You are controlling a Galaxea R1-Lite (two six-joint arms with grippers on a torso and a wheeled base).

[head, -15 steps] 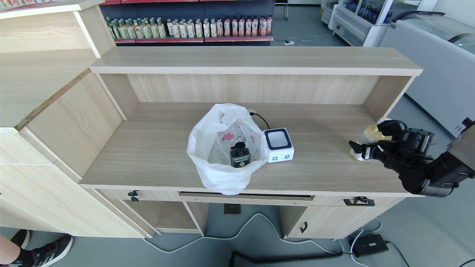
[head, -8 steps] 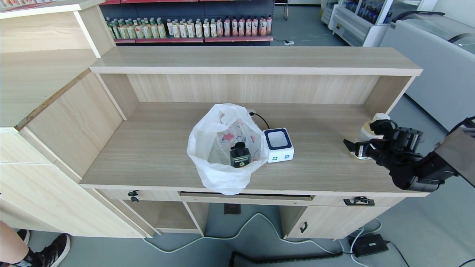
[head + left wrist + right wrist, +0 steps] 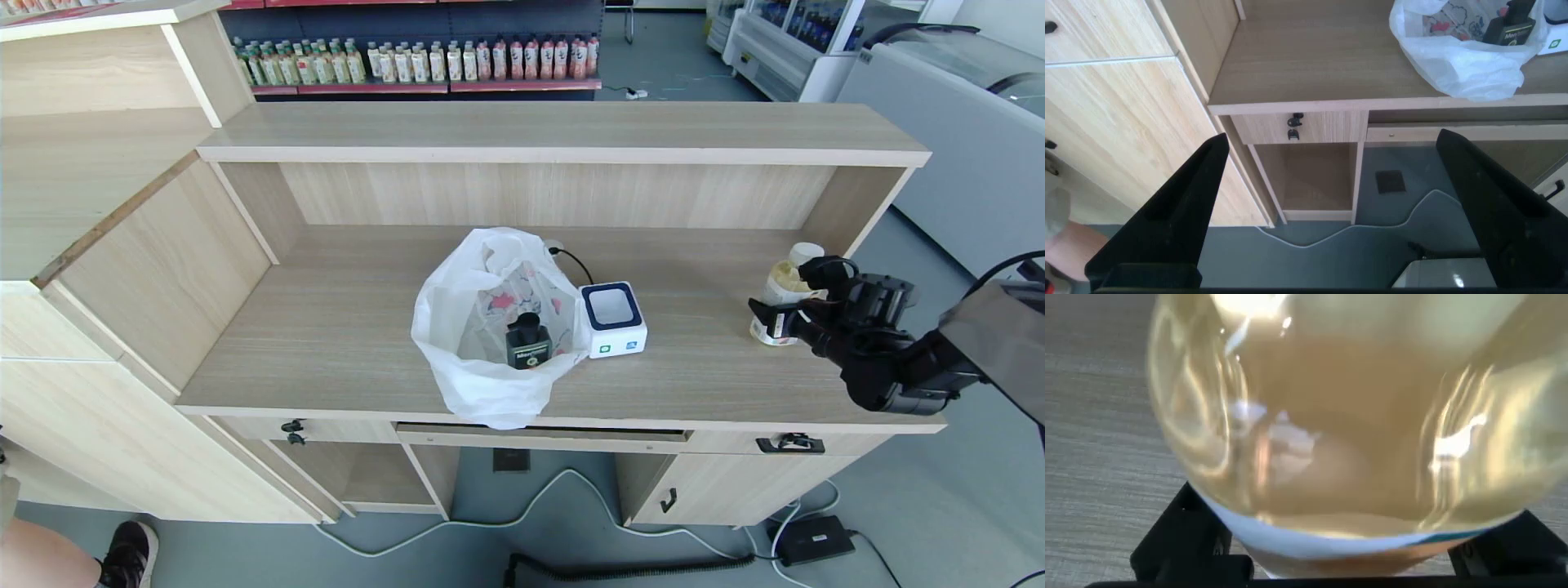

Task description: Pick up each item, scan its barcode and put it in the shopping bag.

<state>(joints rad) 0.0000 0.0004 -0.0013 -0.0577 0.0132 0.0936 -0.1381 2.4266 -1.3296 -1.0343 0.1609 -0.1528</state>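
A clear bottle (image 3: 780, 306) of yellowish liquid with a white cap stands upright near the counter's right end. My right gripper (image 3: 790, 290) is closing on it, one finger on each side. In the right wrist view the bottle (image 3: 1331, 416) sits very close, with the dark fingers (image 3: 1184, 539) beneath it. The white shopping bag (image 3: 490, 327) lies open at the counter's middle with a dark bottle (image 3: 528, 343) inside. A white scanner (image 3: 612, 318) sits just right of the bag. My left gripper (image 3: 1333, 143) hangs open higher than the counter's left front, with the bag (image 3: 1462, 57) farther off.
The wooden counter (image 3: 326, 327) has a raised back shelf (image 3: 563, 131) and side walls at both ends. A black cable (image 3: 575, 261) runs behind the scanner. Drawers and cupboard fronts (image 3: 1298, 126) lie below the front edge. Bare counter stretches between scanner and bottle.
My right gripper has moved left and begun closing on the bottle. The bag, scanner and dark bottle have not moved.
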